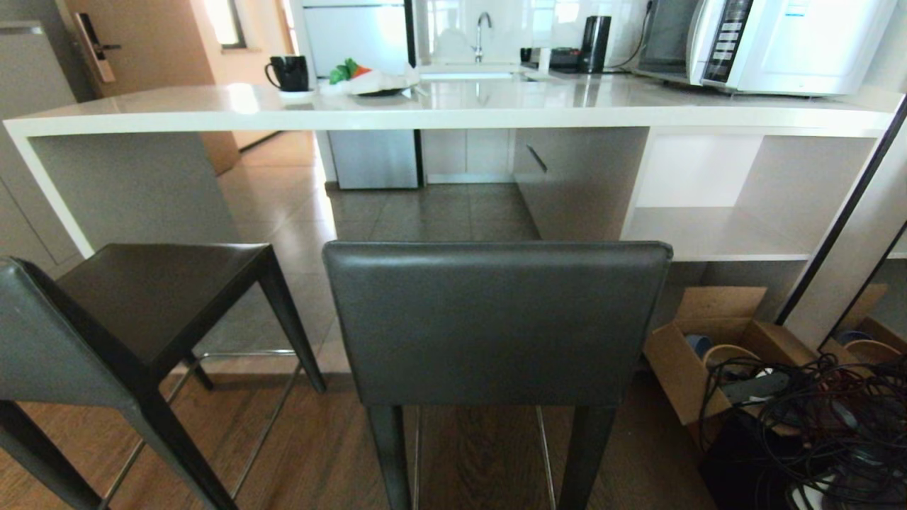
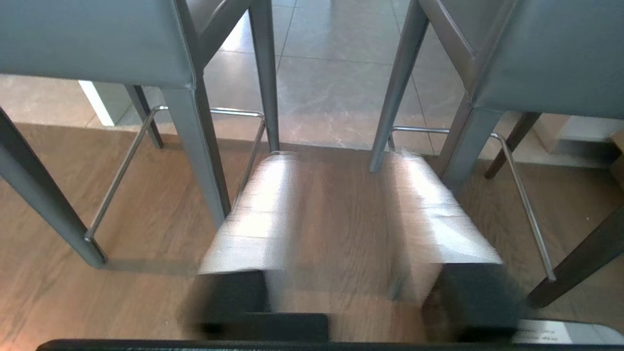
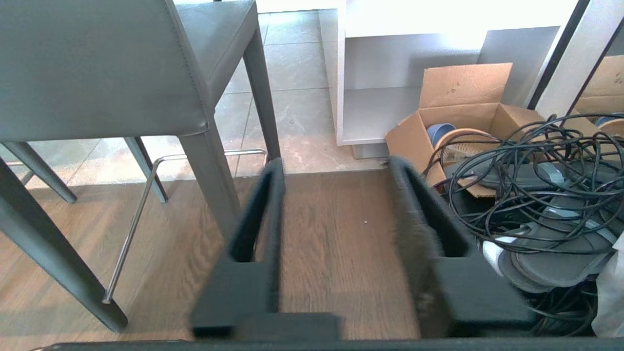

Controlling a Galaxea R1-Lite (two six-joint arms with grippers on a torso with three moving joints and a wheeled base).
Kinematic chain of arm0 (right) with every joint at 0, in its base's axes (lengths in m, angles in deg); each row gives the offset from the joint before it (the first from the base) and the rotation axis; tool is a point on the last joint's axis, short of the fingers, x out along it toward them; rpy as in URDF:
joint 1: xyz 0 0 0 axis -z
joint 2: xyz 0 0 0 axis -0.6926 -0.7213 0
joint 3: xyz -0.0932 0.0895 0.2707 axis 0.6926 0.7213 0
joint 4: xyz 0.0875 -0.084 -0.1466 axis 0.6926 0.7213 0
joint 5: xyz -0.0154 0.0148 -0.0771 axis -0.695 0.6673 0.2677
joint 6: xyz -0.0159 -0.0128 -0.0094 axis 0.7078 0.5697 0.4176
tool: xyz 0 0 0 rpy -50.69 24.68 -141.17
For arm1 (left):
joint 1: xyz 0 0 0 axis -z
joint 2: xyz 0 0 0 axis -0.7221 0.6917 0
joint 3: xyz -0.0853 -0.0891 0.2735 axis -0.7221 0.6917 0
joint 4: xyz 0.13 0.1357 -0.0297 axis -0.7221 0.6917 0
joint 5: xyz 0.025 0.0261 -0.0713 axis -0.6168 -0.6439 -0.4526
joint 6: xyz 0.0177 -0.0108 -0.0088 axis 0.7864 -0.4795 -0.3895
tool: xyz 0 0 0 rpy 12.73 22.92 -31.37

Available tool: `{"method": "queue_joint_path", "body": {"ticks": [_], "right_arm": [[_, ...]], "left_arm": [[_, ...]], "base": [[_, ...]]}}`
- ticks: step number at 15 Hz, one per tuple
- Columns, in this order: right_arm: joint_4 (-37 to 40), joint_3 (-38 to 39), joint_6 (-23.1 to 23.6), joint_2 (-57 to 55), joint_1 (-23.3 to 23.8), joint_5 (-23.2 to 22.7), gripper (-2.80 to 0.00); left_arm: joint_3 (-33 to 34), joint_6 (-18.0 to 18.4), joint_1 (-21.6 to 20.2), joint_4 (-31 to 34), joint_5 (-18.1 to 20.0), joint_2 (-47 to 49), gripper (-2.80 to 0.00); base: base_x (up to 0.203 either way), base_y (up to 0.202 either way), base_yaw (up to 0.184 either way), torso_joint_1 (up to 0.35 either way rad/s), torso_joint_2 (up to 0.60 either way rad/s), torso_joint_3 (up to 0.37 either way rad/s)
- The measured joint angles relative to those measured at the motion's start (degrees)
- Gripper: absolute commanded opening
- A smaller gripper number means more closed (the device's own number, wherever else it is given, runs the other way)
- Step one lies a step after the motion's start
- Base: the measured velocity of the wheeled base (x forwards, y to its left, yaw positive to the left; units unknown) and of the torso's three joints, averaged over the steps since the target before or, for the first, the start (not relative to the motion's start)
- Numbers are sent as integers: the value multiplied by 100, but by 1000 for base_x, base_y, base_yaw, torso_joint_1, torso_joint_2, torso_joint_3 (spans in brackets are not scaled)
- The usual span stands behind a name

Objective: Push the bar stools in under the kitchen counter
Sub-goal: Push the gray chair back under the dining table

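Two dark grey bar stools stand on the wood floor in front of the white kitchen counter (image 1: 453,113). One stool (image 1: 496,319) is straight ahead with its backrest square to me. The other stool (image 1: 156,297) stands to the left, turned at an angle. Neither arm shows in the head view. My left gripper (image 2: 341,156) hangs low over the floor, open and empty, pointing at the gap between the left stool's legs (image 2: 195,146) and the middle stool's legs (image 2: 468,141). My right gripper (image 3: 335,163) is open and empty, to the right of the middle stool's leg (image 3: 209,170).
An open cardboard box (image 1: 708,354) and a tangle of black cables (image 1: 829,425) lie on the floor at the right, close to the right gripper. A white shelf unit (image 1: 716,234) fills the counter's right end. A black mug (image 1: 289,72) and a microwave (image 1: 772,42) stand on top.
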Motion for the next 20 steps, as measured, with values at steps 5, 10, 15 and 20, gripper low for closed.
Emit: {"method": "queue_joint_path", "body": {"ticks": [5, 10, 15, 20], "right_arm": [[2, 0, -2, 0, 0, -2, -280], [-8, 0, 36, 0, 0, -2, -280], [50, -338, 173, -89, -2, -62, -280], [-217, -1475, 197, -1284, -6, -448, -280]], "left_arm": [[32, -56, 0, -121, -30, 0, -280], [22, -52, -7, -82, -22, 0, -280], [-161, 0, -16, -14, -21, 27, -280], [-1569, -435, -34, -632, 30, 1486, -280]], "base": [[0, 0, 0, 0, 0, 0], [0, 0, 0, 0, 0, 0], [0, 0, 0, 0, 0, 0], [0, 0, 0, 0, 0, 0]]}}
